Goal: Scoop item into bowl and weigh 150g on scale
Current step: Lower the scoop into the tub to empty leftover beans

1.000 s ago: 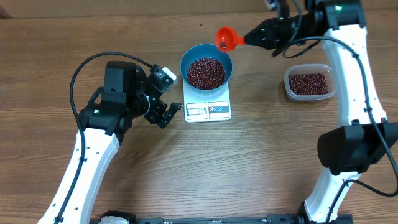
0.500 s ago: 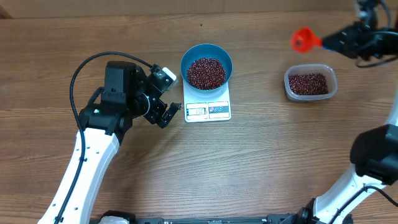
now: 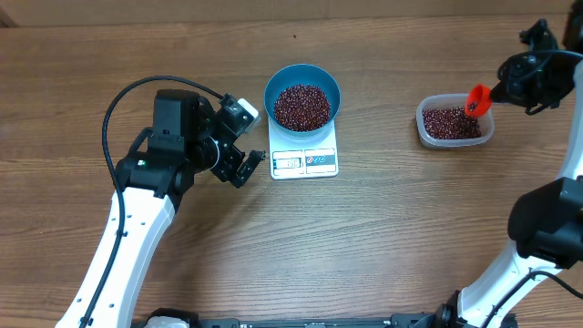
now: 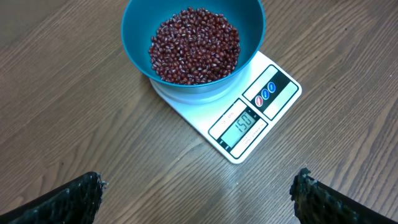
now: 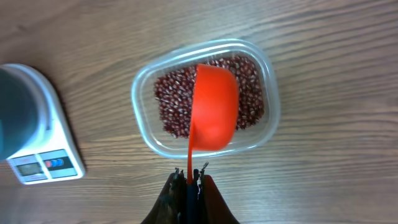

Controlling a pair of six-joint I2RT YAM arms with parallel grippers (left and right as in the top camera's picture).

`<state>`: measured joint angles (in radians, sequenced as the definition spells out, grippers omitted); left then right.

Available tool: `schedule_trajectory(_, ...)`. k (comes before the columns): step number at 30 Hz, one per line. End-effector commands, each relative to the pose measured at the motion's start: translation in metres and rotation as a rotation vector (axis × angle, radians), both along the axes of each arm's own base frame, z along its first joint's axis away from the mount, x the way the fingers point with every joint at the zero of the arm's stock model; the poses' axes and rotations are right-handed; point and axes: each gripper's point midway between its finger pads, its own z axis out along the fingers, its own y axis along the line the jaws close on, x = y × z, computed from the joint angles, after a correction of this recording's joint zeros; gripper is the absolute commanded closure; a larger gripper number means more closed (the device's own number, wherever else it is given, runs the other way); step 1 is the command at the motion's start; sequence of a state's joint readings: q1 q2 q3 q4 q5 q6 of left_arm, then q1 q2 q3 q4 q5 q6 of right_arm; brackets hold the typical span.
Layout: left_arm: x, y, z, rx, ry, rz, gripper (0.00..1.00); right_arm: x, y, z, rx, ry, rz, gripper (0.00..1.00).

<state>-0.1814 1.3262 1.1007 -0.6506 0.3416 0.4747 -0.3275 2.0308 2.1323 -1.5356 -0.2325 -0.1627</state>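
Sitting on the scale (image 3: 319, 162) near the desk's far edge, the bowl (image 3: 271, 88) of beans (image 3: 302, 107) seems to weigh the target already; right gripper (image 5: 188, 177) pinches the scoop (image 5: 214, 115) over the tub (image 3: 422, 123); left gripper (image 3: 244, 167) gapes empty.

- Left arm (image 3: 137, 214) bent, elbow out, wrist angled right; left pincer (image 3: 247, 167) spread wide.
- Right arm (image 3: 496, 273) reaching up at far right; right pincer (image 5: 188, 180) clamped on scoop (image 5: 214, 106) handle.
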Motion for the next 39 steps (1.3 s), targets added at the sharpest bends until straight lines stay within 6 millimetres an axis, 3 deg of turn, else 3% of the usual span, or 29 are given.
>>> schedule_trajectory(1, 0.004, -0.002, 0.008, -0.01, -0.021, -0.016, 0.0, -0.005, -0.003, -0.008, -0.15, 0.06, -0.022, 0.96)
schedule_trajectory(7, 0.003, -0.002, 0.008, -0.01, -0.02, -0.016, 0.0, -0.006, 0.006, -0.016, -0.384, 0.13, -0.01, 0.96)
schedule_trajectory(15, 0.003, -0.002, 0.008, -0.01, -0.02, -0.015, 0.0, 0.0, 0.026, -0.005, -0.634, 0.128, 0.065, 0.96)
schedule_trajectory(22, 0.004, -0.002, 0.008, -0.009, -0.02, -0.016, 0.0, 0.001, 0.035, -0.002, -0.668, 0.114, 0.032, 0.96)
schedule_trajectory(25, 0.003, -0.002, 0.008, -0.01, -0.02, -0.016, 0.0, 0.001, 0.051, -0.01, -0.55, 0.106, -0.005, 0.96)
schedule_trajectory(30, 0.003, -0.002, 0.008, -0.01, -0.02, -0.016, 0.01, -0.001, 0.081, -0.021, -0.125, 0.132, -0.168, 0.96)
schedule_trajectory(33, 0.003, -0.002, 0.008, -0.01, -0.02, -0.016, 0.0, 0.0, 0.074, -0.018, 0.044, 0.149, -0.3, 0.96)
schedule_trajectory(39, 0.003, -0.002, 0.008, -0.01, -0.02, -0.016, 0.0, -0.001, 0.048, -0.015, 0.166, 0.163, -0.484, 0.96)
